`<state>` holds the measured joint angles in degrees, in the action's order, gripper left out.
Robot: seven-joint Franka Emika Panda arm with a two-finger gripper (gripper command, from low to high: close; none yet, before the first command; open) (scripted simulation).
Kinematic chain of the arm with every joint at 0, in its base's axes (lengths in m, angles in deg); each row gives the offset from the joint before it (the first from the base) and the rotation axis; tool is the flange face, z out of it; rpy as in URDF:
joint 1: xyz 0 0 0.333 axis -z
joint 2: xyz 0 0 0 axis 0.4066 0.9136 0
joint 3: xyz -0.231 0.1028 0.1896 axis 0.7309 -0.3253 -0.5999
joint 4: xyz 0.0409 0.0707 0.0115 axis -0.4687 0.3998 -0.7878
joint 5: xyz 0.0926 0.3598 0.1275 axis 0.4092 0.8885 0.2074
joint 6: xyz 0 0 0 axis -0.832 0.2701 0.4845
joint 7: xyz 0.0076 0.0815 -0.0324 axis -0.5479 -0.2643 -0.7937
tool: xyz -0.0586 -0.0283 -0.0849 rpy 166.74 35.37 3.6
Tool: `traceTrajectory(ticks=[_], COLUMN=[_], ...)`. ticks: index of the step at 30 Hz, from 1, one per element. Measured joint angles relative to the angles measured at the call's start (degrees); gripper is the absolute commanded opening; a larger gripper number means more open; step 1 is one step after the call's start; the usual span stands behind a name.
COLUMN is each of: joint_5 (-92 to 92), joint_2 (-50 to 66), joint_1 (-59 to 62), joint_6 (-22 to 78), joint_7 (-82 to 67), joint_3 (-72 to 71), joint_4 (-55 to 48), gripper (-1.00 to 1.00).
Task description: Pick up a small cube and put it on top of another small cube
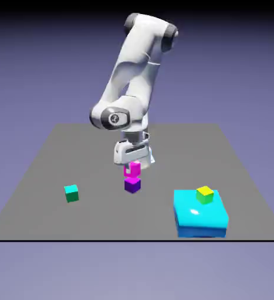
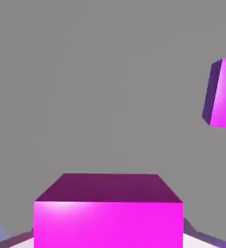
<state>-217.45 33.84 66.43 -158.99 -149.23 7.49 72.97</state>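
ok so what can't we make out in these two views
- the gripper's fingertips: mostly hidden in the exterior view behind the bright magenta cube
- the dark purple cube: cut off by the hand view's right edge
- the magenta cube's lower part: cut off by the hand view's bottom edge

No home or workshop here; this is a rendered simulation scene, a bare stage for a robot. A smooth dark grey table lies beneath the gripper, and behind the arm a plain blue-violet backdrop fades to black at the top (more like a painted screen than a wall). The same flat violet shows in front of the table's edge. Below the gripper and out to both sides of it sit plain, brightly coloured blocks, their faces clean and evenly tinted, as computer-drawn shapes look.
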Motion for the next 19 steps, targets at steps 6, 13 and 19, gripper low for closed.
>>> traceTrajectory(ticks=[6,13,19], joint_5=[-1.5,14.3,23.9], joint_2=[-3.9,-6.4,-7.9], joint_1=[5.2,19.7,28.6], joint_6=[-3.3,0.0,2.0], joint_7=[-5.3,-22.4,-32.8], joint_3=[-5.7,-19.1,-27.3], joint_4=[2.9,6.1,8.0], gripper=[-1.0,-1.0,1.0])
